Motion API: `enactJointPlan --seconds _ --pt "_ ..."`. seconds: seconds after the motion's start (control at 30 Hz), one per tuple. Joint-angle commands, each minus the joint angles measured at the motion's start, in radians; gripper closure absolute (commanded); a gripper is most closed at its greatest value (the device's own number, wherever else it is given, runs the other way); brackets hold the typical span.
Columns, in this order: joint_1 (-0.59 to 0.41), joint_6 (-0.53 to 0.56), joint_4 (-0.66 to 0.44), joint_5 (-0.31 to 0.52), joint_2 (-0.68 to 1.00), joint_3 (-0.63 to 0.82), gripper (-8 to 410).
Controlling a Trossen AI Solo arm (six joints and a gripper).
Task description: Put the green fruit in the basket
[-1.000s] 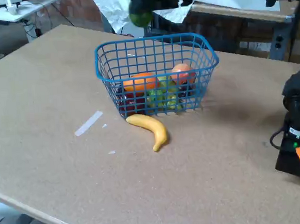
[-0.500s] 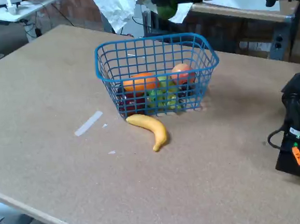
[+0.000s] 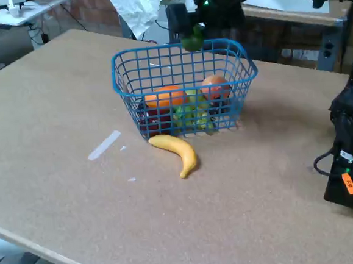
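Note:
In the fixed view the small dark green fruit (image 3: 192, 42) hangs just above the far rim of the blue wire basket (image 3: 126, 81). My gripper (image 3: 191, 35) comes down from the dark arm at the top of the picture and is shut on the green fruit. Its fingers are dark and partly blend with the background, so the exact grip is hard to make out. The basket stands on the brown table, a little behind the centre.
Inside the basket lie an orange (image 3: 164, 98), a reddish-orange fruit (image 3: 214, 86) and paler yellow-green fruit (image 3: 191, 113). A yellow banana (image 3: 177, 151) lies in front of the basket. A strip of tape (image 3: 104, 145) is at the left. Black equipment (image 3: 349, 149) stands at the right edge.
The gripper carried the green fruit to the right above the basket, then came down, so the fruit now sits level with the far rim.

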Motion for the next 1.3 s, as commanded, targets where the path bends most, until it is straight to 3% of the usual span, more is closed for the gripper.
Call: enactJointPlan --seconds 0.0,0.3,0.8,1.27 --pt "0.000 -0.003 0.016 -0.004 0.014 0.000 243" --pt "-0.002 -0.036 0.016 -0.001 0.014 0.000 206" --pt "-0.002 -0.078 0.013 -0.002 0.027 0.000 47" --pt "0.000 -0.081 0.014 -0.006 -0.052 0.000 36"
